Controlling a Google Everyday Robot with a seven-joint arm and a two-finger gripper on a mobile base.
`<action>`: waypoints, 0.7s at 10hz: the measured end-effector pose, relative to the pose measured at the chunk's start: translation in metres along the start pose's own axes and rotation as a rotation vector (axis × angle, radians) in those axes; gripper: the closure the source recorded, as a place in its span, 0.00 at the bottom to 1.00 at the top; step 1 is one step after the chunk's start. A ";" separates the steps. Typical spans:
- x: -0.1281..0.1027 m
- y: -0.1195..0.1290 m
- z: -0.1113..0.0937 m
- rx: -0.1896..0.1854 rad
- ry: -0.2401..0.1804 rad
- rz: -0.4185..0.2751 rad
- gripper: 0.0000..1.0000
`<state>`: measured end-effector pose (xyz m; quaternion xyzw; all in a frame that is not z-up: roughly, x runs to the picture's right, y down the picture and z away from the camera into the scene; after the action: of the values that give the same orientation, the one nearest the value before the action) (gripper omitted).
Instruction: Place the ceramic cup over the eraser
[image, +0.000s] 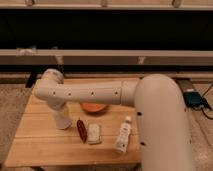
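My arm reaches from the right across the table and bends down at the left. My gripper (61, 111) is at its lower end, pointing down over the table's left part. Right beneath it a white tapered shape stands on the wood, which looks like the ceramic cup (62, 121). Where the gripper ends and the cup begins does not show. The eraser is hidden.
An orange bowl (94, 107) sits mid-table, partly behind the arm. In front of it lie a slim dark red object (81, 130), a pale block (94, 133) and a white capped bottle (122, 135). The wooden table (40, 147) ends close on the left and front.
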<state>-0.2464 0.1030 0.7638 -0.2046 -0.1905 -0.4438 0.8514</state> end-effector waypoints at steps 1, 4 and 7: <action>0.007 -0.004 -0.009 -0.015 -0.013 -0.007 0.20; 0.024 -0.020 -0.028 -0.042 -0.038 -0.026 0.20; 0.043 -0.034 -0.056 -0.063 -0.116 -0.017 0.20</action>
<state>-0.2442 0.0270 0.7441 -0.2547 -0.2271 -0.4441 0.8284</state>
